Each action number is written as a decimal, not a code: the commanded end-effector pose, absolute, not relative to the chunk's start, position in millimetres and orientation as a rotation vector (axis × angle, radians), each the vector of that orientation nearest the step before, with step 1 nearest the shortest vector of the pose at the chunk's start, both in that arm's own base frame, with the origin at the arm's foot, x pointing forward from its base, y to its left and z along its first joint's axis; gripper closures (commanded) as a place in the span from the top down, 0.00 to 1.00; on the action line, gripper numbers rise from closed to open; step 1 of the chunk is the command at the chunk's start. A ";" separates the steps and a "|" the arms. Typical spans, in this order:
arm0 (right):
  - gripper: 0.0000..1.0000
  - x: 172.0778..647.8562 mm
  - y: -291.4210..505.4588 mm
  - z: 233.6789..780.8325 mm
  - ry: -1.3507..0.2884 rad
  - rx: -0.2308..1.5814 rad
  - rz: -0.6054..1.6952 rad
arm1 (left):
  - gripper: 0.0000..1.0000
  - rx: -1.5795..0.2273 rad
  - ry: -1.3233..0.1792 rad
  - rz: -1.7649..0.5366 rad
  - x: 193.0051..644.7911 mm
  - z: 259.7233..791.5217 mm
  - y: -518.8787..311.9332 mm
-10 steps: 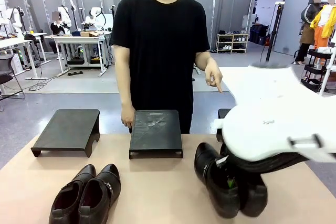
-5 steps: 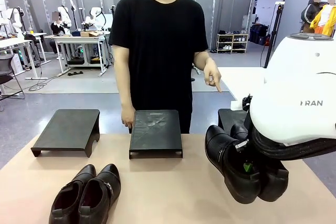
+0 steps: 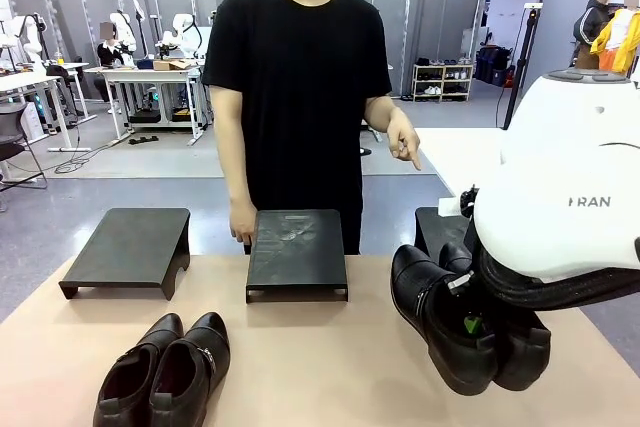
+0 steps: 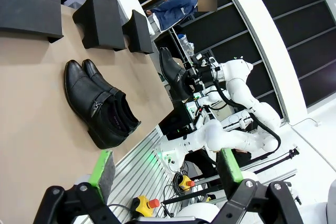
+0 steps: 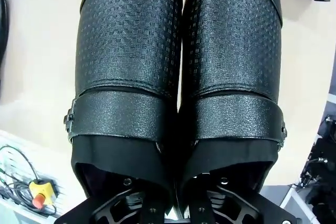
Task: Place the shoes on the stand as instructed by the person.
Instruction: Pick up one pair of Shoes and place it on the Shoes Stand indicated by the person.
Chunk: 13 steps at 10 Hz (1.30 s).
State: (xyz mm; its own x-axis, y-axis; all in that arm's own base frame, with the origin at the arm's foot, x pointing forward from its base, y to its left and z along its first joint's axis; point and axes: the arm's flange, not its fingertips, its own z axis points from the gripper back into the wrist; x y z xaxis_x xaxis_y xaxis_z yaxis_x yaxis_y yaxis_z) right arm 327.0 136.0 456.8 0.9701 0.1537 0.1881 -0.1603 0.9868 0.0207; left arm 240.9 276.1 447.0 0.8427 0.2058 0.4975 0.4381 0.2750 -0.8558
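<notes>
Writing: "FRAN" on right arm [image 3: 588, 202].
Held shoes [image 3: 430, 312]: above worktop [image 3: 300, 367], tilted, toes toward person.
Right end effector [image 3: 471, 326]: pinching held shoes.
Left end effector [image 4: 165, 169]: spread.
Second pair [image 3: 165, 372]: on worktop, toes toward person [image 3: 300, 97].

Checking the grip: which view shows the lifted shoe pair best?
Right wrist view: the lifted pair is close up, straps and buckles clear. Front view has it partly behind the right arm; left wrist view, small and far.
</notes>
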 end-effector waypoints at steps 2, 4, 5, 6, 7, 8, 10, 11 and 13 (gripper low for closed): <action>0.10 348.5 114.7 496.9 -0.338 0.083 0.141 | 1.00 -1.305 -0.593 -0.171 240.3 448.0 276.8; 0.10 374.3 91.5 529.3 -0.378 0.054 0.134 | 1.00 -1.305 -0.593 -0.171 240.3 448.0 276.8; 0.10 390.1 82.3 541.8 -0.388 0.039 0.134 | 1.00 -1.305 -0.593 -0.171 240.3 448.0 276.8; 0.10 409.5 73.4 553.5 -0.404 0.021 0.115 | 1.00 -1.305 -0.593 -0.171 240.3 448.0 276.8; 0.10 431.9 65.4 562.0 -0.418 0.004 0.106 | 1.00 -1.305 -0.593 -0.171 240.3 448.0 276.8; 0.10 458.9 57.4 566.0 -0.454 -0.031 0.112 | 1.00 -1.305 -0.593 -0.171 240.3 448.0 276.8; 0.10 502.4 48.0 561.0 -0.464 -0.072 0.109 | 1.00 -1.305 -0.593 -0.171 240.3 448.0 276.8; 0.10 525.0 44.1 554.2 -0.462 -0.049 0.079 | 1.00 -1.305 -0.593 -0.171 240.3 448.0 276.8; 0.10 565.0 35.3 532.1 -0.454 -0.070 0.105 | 1.00 -1.305 -0.593 -0.171 240.3 448.0 276.8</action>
State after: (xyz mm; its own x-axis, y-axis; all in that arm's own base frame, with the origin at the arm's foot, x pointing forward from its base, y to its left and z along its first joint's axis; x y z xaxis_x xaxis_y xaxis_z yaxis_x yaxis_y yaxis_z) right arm 546.7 38.5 523.2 0.9079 0.1009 0.4068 -0.0810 0.9945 -0.0660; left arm 240.9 276.2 447.0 0.8427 0.2060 0.4974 0.4378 0.2753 -0.8559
